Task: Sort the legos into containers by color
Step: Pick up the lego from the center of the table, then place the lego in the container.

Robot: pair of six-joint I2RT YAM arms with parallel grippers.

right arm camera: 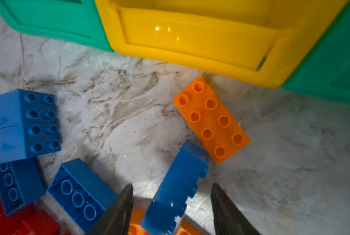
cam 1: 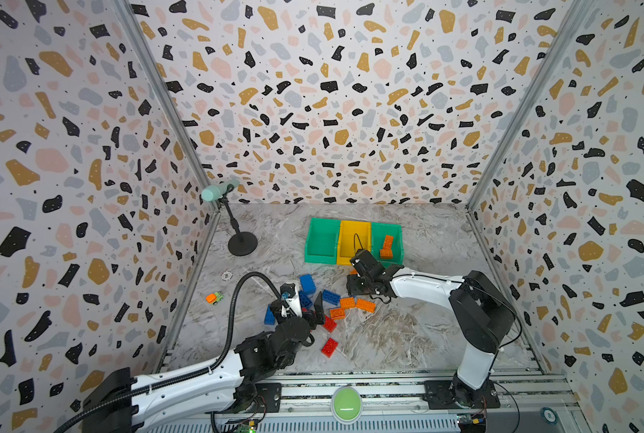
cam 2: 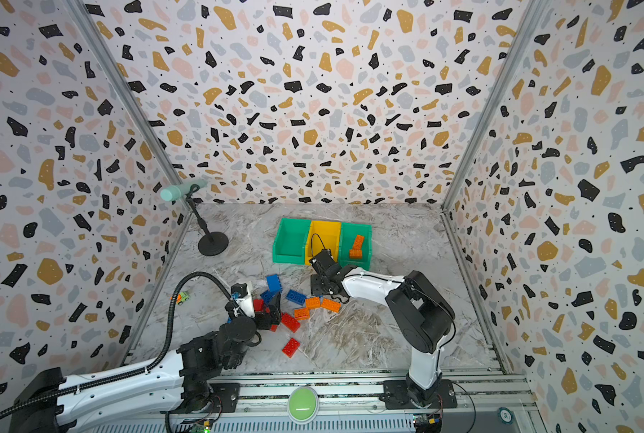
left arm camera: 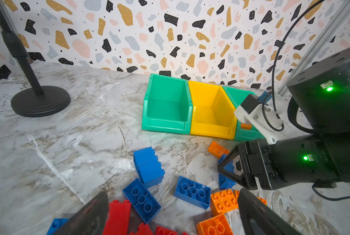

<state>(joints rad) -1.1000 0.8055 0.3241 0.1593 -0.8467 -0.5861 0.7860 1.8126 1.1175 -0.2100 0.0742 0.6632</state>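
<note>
While the right arm's own wrist hides its fingertips from me in both top views, the right wrist view shows the right end effector [right arm camera: 172, 185] open. Its jaws stand either side of a tilted blue brick [right arm camera: 174, 193], with a clear gap at one finger; at the other I cannot tell whether there is contact. An orange brick [right arm camera: 210, 120] lies studs up just beyond, near the front wall of the yellow bin [right arm camera: 190, 40].

The left end effector [left arm camera: 173, 193] is spread wide and holds nothing, above the loose legos [cam 1: 330, 298] heaped on the counter [cam 1: 406, 330], nearer than the bins. From above, my left arm covers part of that heap, and the red bricks [left arm camera: 118, 217] are cut off at the left wrist view's edge.

A few orange pieces [cam 1: 387, 247] lie in the right green bin [cam 1: 398, 236], which the left wrist view mostly loses behind the right arm. The left green bin [cam 1: 318, 258] touches the yellow one's left side.
</note>
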